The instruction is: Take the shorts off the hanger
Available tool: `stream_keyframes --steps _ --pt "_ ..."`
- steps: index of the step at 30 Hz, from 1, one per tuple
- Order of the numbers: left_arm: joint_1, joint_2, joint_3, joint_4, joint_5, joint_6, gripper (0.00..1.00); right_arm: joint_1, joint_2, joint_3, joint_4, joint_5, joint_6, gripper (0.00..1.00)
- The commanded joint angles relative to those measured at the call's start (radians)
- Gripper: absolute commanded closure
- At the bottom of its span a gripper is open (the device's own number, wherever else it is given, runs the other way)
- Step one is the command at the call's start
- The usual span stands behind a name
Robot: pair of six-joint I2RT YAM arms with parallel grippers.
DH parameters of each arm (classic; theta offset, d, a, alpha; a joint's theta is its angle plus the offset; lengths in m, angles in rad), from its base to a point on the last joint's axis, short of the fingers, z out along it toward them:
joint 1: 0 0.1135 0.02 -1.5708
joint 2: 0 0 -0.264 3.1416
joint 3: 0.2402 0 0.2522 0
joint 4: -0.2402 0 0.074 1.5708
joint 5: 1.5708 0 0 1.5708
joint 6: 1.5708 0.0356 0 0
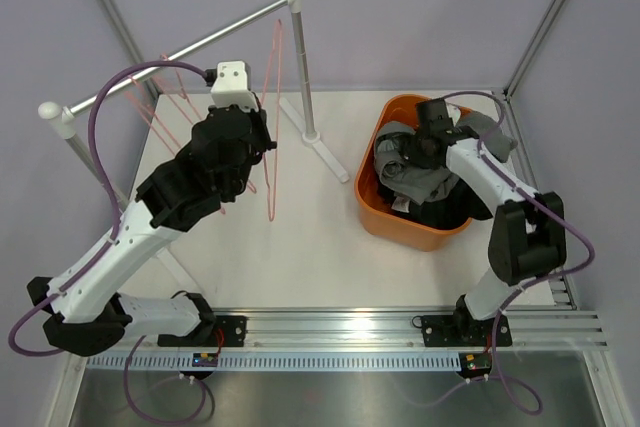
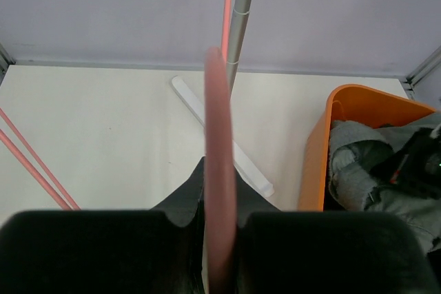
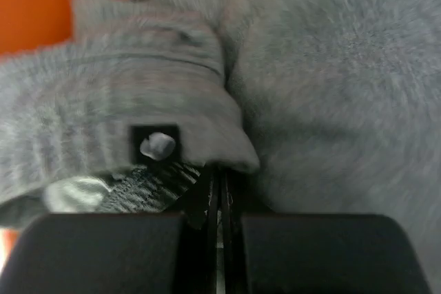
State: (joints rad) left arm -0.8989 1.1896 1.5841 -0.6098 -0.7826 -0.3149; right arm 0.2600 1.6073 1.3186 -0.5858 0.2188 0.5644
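Note:
A bare pink hanger (image 1: 272, 117) hangs from the silver rail (image 1: 180, 55). My left gripper (image 1: 262, 147) is shut on it; in the left wrist view the pink bar (image 2: 219, 122) runs up between my closed fingers, with the gripper (image 2: 220, 170) around it. The grey shorts (image 1: 402, 172) lie in the orange basket (image 1: 372, 209) on top of darker black cloth (image 1: 445, 215). My right gripper (image 1: 418, 152) is down in the basket. In the right wrist view the gripper (image 3: 220, 170) is shut at the edge of the grey shorts' (image 3: 331, 67) waistband. Separate navy shorts cannot be told apart.
The rack's upright post (image 1: 303, 67) and its white foot (image 1: 325, 152) stand between hanger and basket. More bare pink hangers (image 1: 170, 97) hang further left on the rail and show in the left wrist view (image 2: 34, 166). The basket (image 2: 315, 163) sits right of the post.

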Motion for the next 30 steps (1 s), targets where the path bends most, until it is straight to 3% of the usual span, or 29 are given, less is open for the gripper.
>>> stream_keyframes --steps 1,6,10,12,15,26,30 --pt "-0.005 0.008 0.05 0.022 -0.035 -0.021 1.0 0.015 0.127 -0.061 0.084 -0.197 0.168 1.0" --pt "-0.003 0.03 0.089 -0.013 -0.055 -0.015 1.0 0.041 0.252 -0.189 0.248 -0.422 0.278 1.0" --pt "0.0 0.061 0.125 -0.059 -0.075 -0.027 1.0 0.093 0.304 -0.219 0.297 -0.392 0.284 1.0" --pt "0.005 0.076 0.134 -0.073 -0.076 -0.041 1.0 0.094 0.273 -0.245 0.314 -0.372 0.287 1.0" --pt "0.023 0.096 0.148 -0.097 -0.073 -0.055 1.0 0.094 0.177 -0.248 0.278 -0.293 0.279 0.92" --pt "0.106 0.194 0.232 -0.199 -0.014 -0.148 1.0 0.094 -0.176 -0.188 0.086 -0.167 0.221 0.41" --pt "0.143 0.267 0.322 -0.238 0.006 -0.188 1.0 0.094 -0.266 -0.136 0.011 -0.171 0.195 0.01"
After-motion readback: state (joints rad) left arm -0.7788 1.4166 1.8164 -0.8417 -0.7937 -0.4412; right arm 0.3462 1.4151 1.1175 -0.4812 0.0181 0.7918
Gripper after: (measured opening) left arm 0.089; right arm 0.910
